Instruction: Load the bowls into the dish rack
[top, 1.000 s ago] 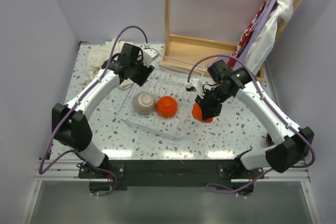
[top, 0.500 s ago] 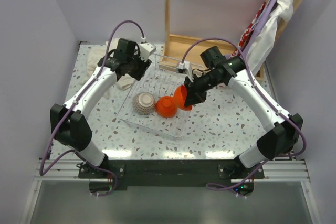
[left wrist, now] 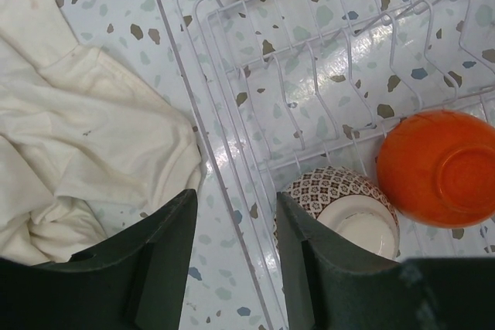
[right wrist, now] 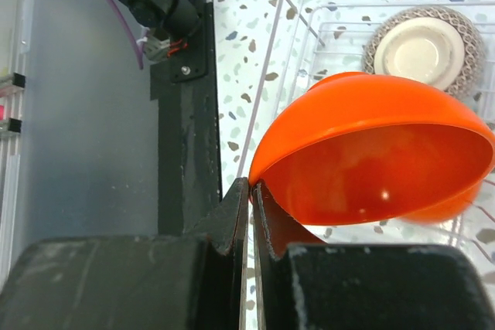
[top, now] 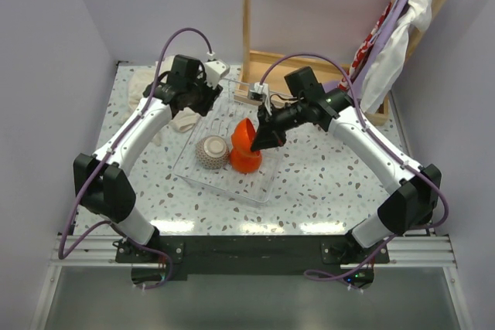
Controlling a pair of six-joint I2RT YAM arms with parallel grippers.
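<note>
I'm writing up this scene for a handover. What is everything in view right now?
dish rack: one, clear wire; middle of the table.
racked orange bowl: one, glossy orange; upside down in the dish rack.
held orange bowl: one, glossy orange; tilted over the rack, gripped by its rim.
patterned bowl: one, dark pattern with pale foot; upside down in the rack, beside the racked orange bowl.
cloth: one, cream; crumpled on the table left of the rack.
wooden frame: one, light wood; behind the rack.
hanging fabric: white with a red-patterned piece; far right corner.
table: one, white speckled.
left gripper: black; open, empty, over the rack's left edge.
right gripper: black; shut on the held orange bowl.
</note>
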